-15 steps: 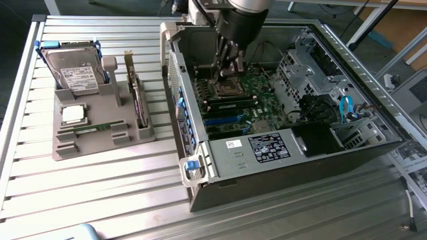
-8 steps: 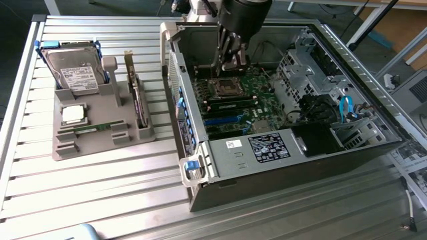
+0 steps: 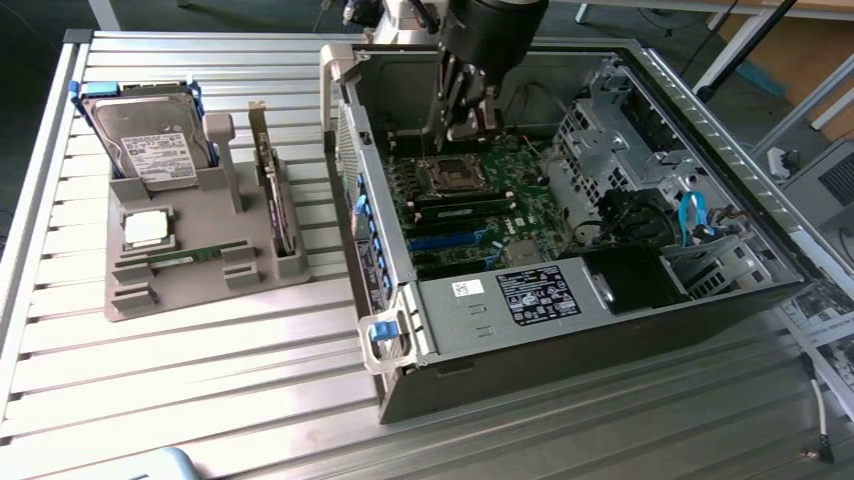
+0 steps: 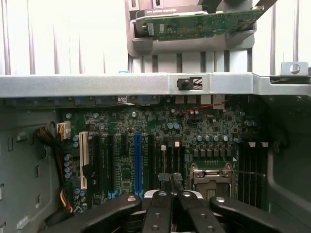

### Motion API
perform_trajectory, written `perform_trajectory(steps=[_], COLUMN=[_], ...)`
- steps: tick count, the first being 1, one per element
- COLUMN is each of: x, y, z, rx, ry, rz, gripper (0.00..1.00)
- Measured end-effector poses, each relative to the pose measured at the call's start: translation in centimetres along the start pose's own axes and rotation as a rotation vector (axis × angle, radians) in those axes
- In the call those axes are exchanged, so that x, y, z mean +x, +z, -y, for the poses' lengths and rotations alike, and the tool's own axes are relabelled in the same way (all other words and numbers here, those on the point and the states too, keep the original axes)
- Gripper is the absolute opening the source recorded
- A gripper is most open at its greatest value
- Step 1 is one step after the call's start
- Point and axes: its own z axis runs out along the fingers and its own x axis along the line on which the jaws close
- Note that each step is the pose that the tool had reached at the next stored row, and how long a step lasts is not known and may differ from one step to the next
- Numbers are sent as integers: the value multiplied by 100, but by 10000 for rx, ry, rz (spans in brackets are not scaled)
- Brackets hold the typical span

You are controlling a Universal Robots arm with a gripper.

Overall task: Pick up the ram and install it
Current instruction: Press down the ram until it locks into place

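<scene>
Your gripper (image 3: 470, 128) is hanging above the open computer case (image 3: 574, 330), well clear of the motherboard (image 3: 501, 200) and the processor socket (image 3: 451, 175). Its fingers (image 4: 167, 182) are pressing together with nothing between them. The ram (image 3: 187, 257), a thin green stick, is lying flat in a slot of the grey holder tray (image 3: 200, 285), well away from your gripper, outside the case on the counter (image 3: 200, 380). A hard drive (image 3: 154, 145) and an upright expansion card (image 3: 276, 195) are sharing that tray.
</scene>
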Motion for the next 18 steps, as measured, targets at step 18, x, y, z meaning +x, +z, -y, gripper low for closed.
perform_trajectory(steps=[18], x=[-8], y=[-4], z=[650], rx=[0], ry=[0], rz=[0], gripper=[11])
